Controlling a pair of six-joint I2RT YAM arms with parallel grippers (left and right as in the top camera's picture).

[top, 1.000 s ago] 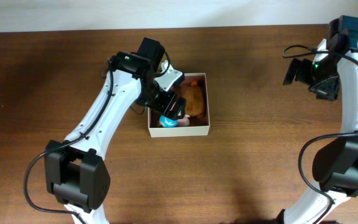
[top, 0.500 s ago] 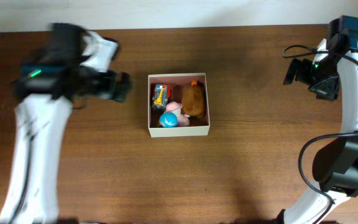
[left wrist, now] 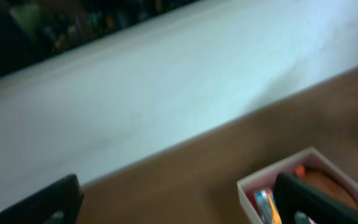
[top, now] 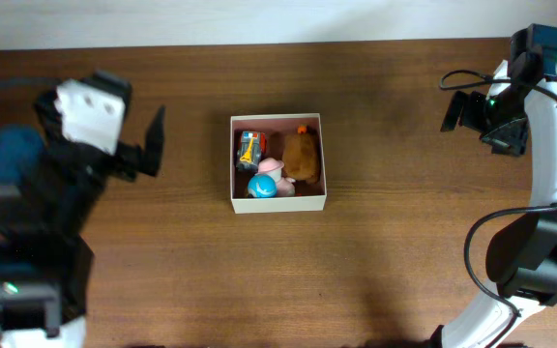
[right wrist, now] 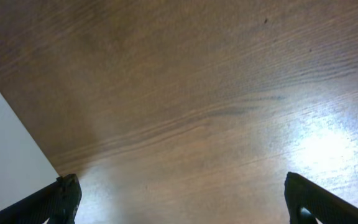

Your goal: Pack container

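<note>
The container (top: 278,203) is a square white box with a pink-brown inside, at the table's middle. It holds a brown plush toy (top: 303,156), a blue ball (top: 262,187), a pink toy (top: 271,167) and a striped toy car (top: 250,148). My left gripper (top: 151,145) is raised high at the left, well away from the box, blurred, open and empty. In the left wrist view its fingers (left wrist: 306,200) stand wide apart (left wrist: 179,211), with the container's corner (left wrist: 272,177) at lower right. My right gripper (top: 460,112) is open and empty at the far right (right wrist: 179,205).
The dark wooden table (top: 385,261) runs around the box. A white wall (left wrist: 166,81) lies beyond the table's far edge. A white patch (right wrist: 8,152) shows at the left of the right wrist view.
My left arm has pulled away from the container to the left and risen towards the camera, leaving the toys uncovered. The right arm has not moved.
</note>
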